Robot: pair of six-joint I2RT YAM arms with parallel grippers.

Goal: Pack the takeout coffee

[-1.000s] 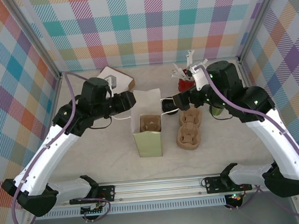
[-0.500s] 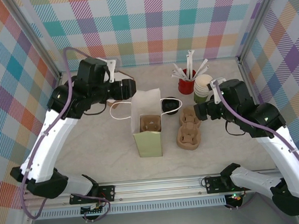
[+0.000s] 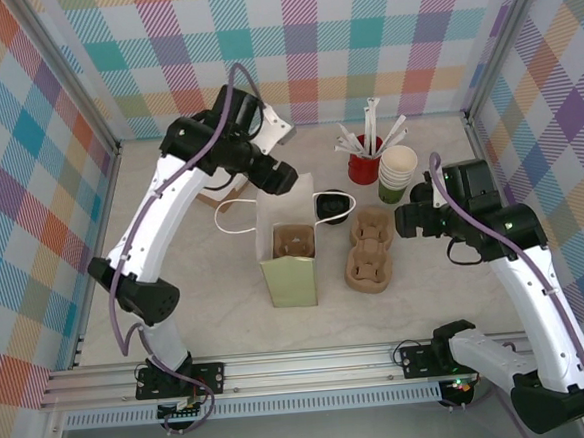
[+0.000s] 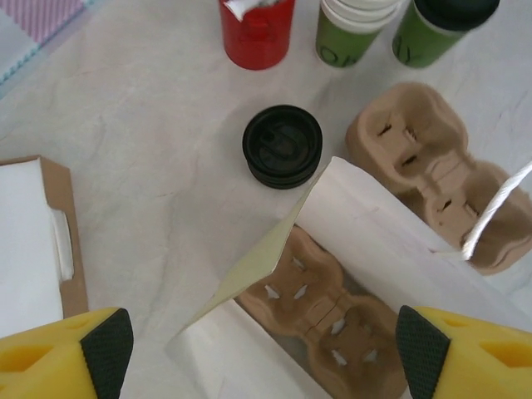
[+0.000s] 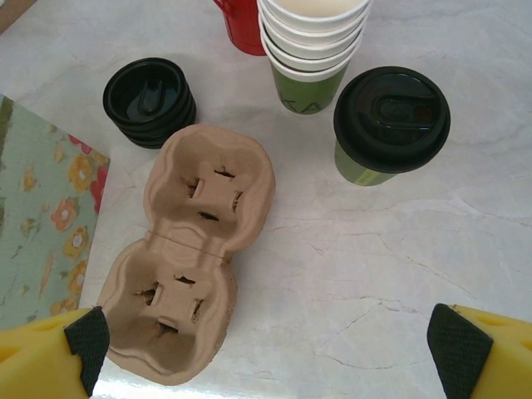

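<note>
Two arms reach over the table [image 3: 201, 285] in the top view. The left gripper [image 3: 274, 176] hangs high above the back edge of the open paper bag [image 3: 289, 279]. The right gripper [image 3: 405, 221] sits just right of the pulp carrier [image 3: 371, 249] lying flat on the table. A second carrier [image 3: 295, 242] lies down inside the bag.

From the left wrist, that gripper's jaws stand spread wide with nothing between them, above the bag's mouth. The takeout coffee [image 4: 440, 29] (black lid on) stands upright at the far side, just beside the stack of open green cups [image 4: 356, 33], with the red cup [image 4: 256, 29] further along.

From the right wrist, the jaws are also wide and empty. The coffee stands on bare table right of the cup stack, apart from the carrier. The stack of black lids [image 5: 150, 100] sits beyond the carrier.
</note>
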